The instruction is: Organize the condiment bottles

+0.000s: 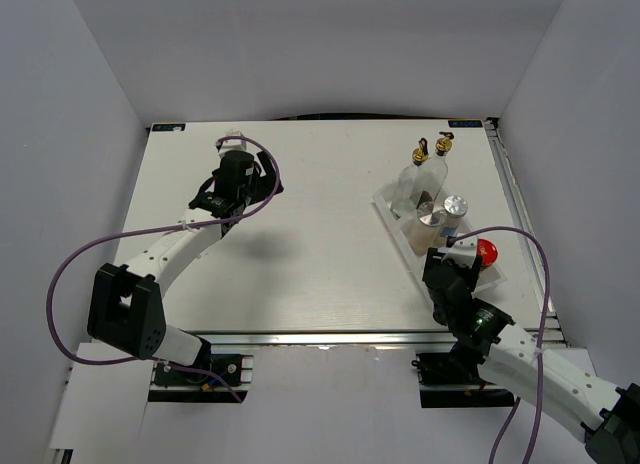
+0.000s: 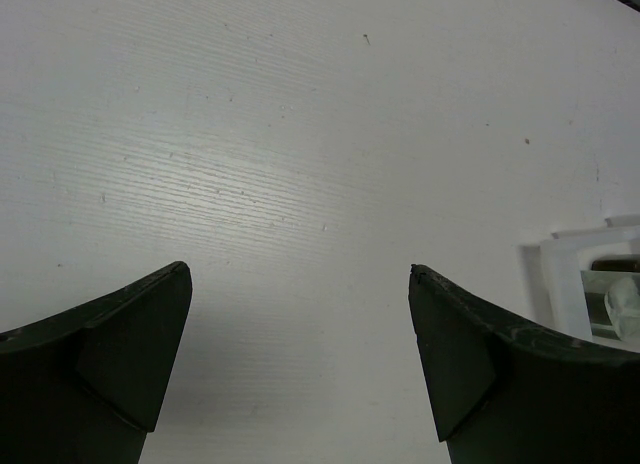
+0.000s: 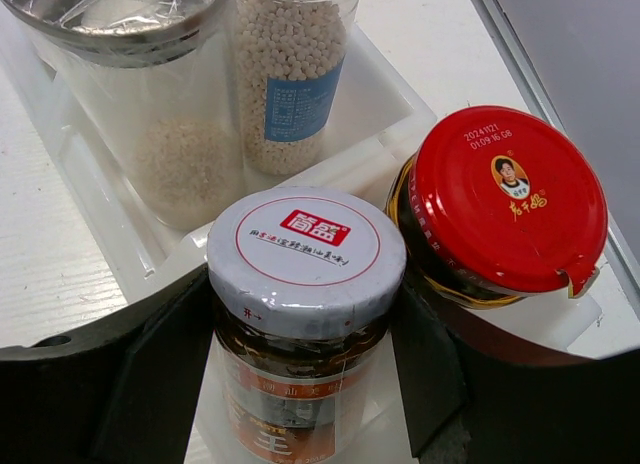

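Jar with white lid (image 3: 305,249): sits at the near end of the white tray (image 3: 390,94), between the pads of the right end effector (image 3: 305,334). Both fingers (image 3: 180,344) press against its sides, so the end effector is clamped on the jar, partly open to the jar's width. Cannot tell whether the jar's base rests on the tray.

Lid print: red ring and a red block with white Chinese characters, with a line of small text below that is too fine to read. Dark contents. The body label is cut off by the frame.

Red-lidded jar (image 3: 510,199): just beside it on the right, touching or nearly so. Its lid carries a stamped date code starting "2024", a small portrait and yellow Chinese characters.

Two silver-capped shakers (image 3: 120,44) (image 3: 290,74) stand in the next compartment back. One holds white beads and has a blue label with illegible print.

Two tall glass bottles (image 1: 410,179) (image 1: 437,164) stand upright at the tray's far end.

Left end effector (image 2: 300,274): well apart from the tray, above the far left of the table (image 1: 320,264). Its jaws are spread wide and hold nothing.
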